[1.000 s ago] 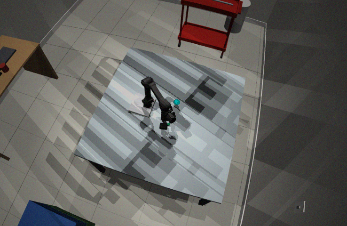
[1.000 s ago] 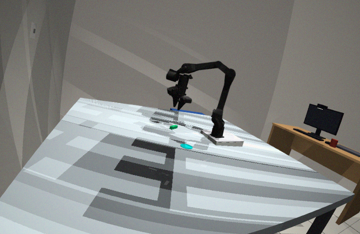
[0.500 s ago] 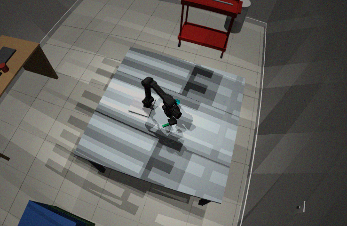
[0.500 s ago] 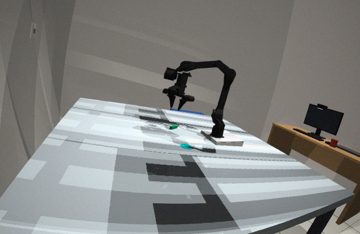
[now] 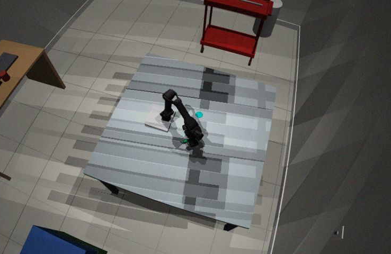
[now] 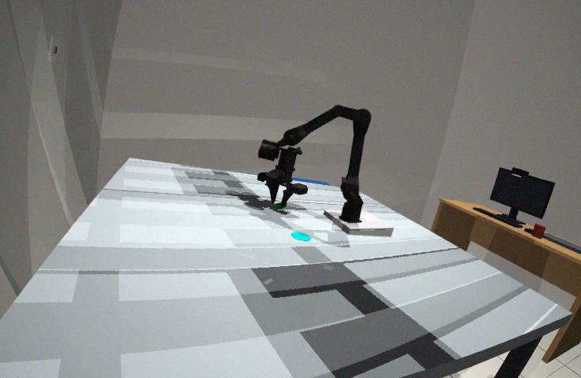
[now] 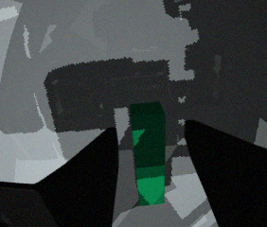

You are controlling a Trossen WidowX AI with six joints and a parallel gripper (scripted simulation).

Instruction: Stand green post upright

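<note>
The green post (image 5: 185,141) (image 6: 279,206) (image 7: 149,142) lies on the table below the gripper, partly hidden by it in the top and exterior views. In the wrist view it lies lengthwise between the fingers, mostly in shadow, with its near end brightly lit. My gripper (image 6: 278,204) (image 7: 151,131) is partly open and points down, its fingertips low over the post. Gaps show between the post and both fingers. The cyan circle (image 5: 198,114) (image 6: 301,236) is a flat, bare disc on the table, away from the gripper; it is not seen in the wrist view.
The arm stands on a pale base plate (image 5: 153,124) (image 6: 371,231) on the table (image 5: 160,161) (image 6: 166,312). A wooden desk (image 5: 27,49) (image 6: 460,213) with a monitor (image 6: 523,191), a red cart (image 5: 229,38) and a blue bin (image 5: 49,242) stand off the table.
</note>
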